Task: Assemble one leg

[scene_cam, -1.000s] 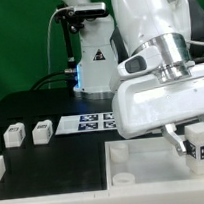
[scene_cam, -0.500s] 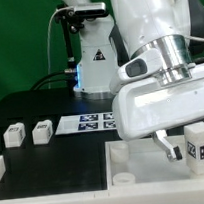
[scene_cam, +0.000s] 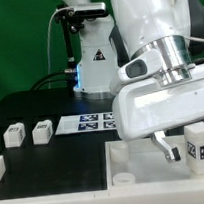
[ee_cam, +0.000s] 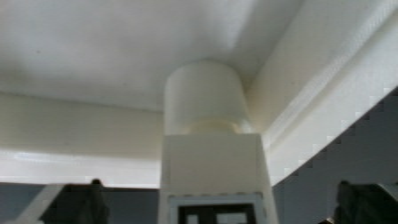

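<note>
The leg [scene_cam: 201, 141] is a small white block with a black-and-white square tag on its near face. It stands upright at the frame's lower right.

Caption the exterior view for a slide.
Open gripper straddles an upright tagged leg at the white tray.

Exterior view low, close on arm [scene_cam: 158, 75], wrist view tight on the leg [ee_cam: 215, 140], seen in both.

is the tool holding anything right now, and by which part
Nothing is held: the tool is open, fingers apart from the small white plastic leg between them.
</note>
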{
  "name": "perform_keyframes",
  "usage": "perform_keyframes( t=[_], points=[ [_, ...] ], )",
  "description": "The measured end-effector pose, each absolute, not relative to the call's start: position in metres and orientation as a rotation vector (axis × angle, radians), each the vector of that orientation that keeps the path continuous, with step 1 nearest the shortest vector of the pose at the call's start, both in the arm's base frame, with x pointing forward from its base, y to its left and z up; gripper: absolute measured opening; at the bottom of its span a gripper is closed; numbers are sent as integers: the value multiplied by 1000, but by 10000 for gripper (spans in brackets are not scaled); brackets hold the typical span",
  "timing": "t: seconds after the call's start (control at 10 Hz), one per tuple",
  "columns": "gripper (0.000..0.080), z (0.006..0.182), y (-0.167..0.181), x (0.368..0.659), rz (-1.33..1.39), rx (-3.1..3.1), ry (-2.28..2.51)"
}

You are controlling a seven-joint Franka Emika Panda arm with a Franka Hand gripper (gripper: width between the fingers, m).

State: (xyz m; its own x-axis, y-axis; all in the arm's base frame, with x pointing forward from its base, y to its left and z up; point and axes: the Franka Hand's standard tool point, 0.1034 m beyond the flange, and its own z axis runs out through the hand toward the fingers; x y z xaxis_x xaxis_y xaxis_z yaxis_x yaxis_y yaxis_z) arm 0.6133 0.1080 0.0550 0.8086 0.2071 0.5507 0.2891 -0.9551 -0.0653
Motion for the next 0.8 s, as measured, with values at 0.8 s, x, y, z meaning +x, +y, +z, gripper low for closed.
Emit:
perform_keyframes(
  t=[0.8],
  points=[
    [648, 85, 102, 636, -491, -2912, -432]
  ],
)
